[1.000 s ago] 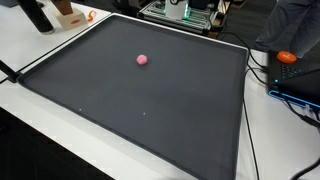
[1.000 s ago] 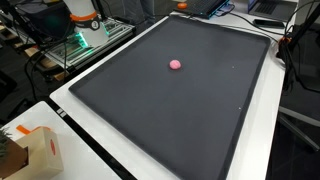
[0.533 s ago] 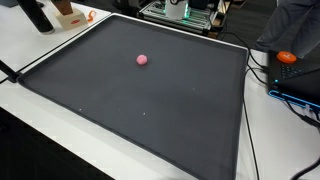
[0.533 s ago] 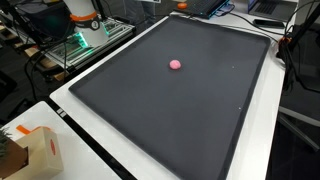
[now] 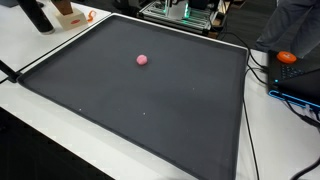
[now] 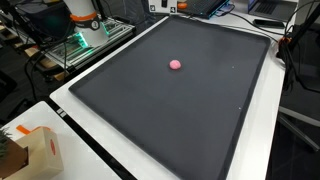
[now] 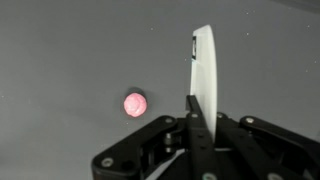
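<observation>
gripper (image 7: 196,113) came into the wrist view from below, above the dark mat (image 7: 60,60). only one pale finger (image 7: 203,80) showed, edge-on, and the jaws stood closed. the pink ball (image 7: 135,103) lay on the mat near that finger (not touching it). in both exterior views the ball sat alone, well inside the mat's border.
</observation>
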`<action>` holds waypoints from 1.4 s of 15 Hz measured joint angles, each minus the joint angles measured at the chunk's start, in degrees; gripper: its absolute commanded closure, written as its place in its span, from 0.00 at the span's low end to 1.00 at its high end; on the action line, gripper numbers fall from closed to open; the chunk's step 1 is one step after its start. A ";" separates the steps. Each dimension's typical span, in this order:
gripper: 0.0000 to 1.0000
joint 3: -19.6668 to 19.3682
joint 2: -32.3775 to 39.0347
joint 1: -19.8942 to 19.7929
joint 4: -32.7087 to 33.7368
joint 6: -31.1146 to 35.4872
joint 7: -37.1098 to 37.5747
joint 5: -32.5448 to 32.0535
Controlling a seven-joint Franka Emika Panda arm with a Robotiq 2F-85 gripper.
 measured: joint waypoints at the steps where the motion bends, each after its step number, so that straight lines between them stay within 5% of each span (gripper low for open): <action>1: 0.96 -0.01 -0.01 0.00 0.06 0.00 0.00 0.02; 13: 0.99 0.12 0.30 -0.01 1.09 0.03 0.31 -1.34; 21: 0.99 1.78 14.44 0.00 18.61 -4.66 5.79 -13.55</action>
